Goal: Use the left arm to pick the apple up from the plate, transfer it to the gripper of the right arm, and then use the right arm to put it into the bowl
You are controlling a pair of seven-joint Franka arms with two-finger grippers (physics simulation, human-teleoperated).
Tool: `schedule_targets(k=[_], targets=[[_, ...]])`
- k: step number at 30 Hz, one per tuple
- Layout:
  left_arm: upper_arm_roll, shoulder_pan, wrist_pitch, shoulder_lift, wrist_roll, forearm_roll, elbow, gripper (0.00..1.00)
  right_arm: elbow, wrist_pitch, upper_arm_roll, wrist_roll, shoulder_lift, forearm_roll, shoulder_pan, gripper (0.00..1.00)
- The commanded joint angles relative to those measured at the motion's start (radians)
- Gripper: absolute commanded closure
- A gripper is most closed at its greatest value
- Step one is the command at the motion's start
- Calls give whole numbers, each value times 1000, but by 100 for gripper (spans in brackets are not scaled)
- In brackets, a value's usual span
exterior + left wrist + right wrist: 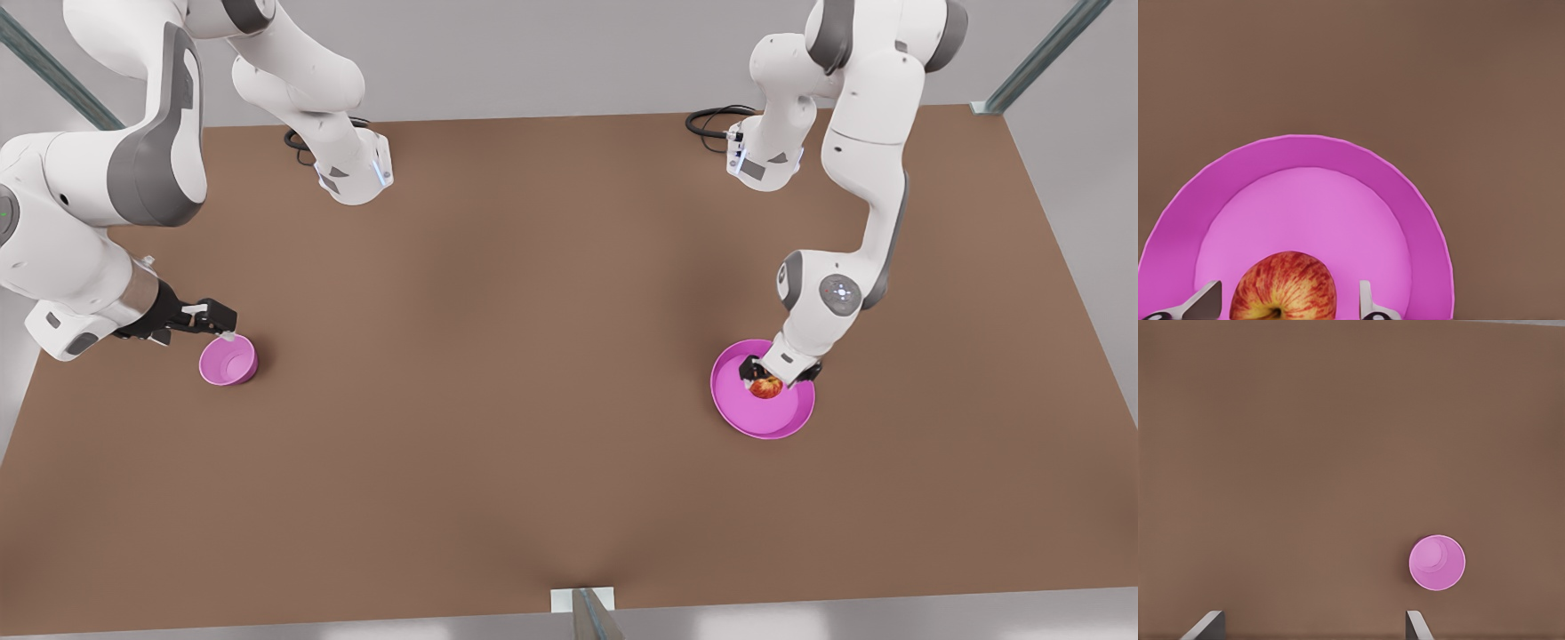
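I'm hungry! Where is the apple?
The apple sits on the pink plate, at the front view's right, between the left tool's open fingers.

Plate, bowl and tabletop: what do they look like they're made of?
Plate: looks like matte plastic, uniform magenta, no glare. Bowl: same flat magenta, likely the same plastic. Table: plain brown matte surface, no grain visible; board or laminate, can't tell which.
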Motion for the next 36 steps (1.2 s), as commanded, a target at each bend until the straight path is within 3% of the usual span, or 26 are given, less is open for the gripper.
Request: schedule_targets(k=[1, 14, 16, 17, 19, 31, 36], targets=[[0, 0, 101, 11, 23, 1, -19, 0, 0, 1, 1, -4, -1, 2, 0, 0], [0, 1, 176, 51, 23, 1, -51, 0, 0, -1, 0, -7, 5, 0, 0, 0], [0, 0, 178, 61, 23, 1, -53, 7, 0, -1, 0, -6, 5, 0, 0, 0], [0, -2, 178, 61, 23, 1, -53, 16, 0, -1, 0, -7, 5, 2, 0, 0], [0, -2, 178, 63, 23, 1, -53, 21, 0, 1, 0, -7, 5, 0, 0, 0], [0, -2, 178, 77, 23, 1, -53, 24, 2, -1, 0, -6, 5, 0, 0, 0], [-11, -3, 159, 2, 10, -1, -50, 29, 0, -1, 1, -6, 5, 0, 2, 0]])
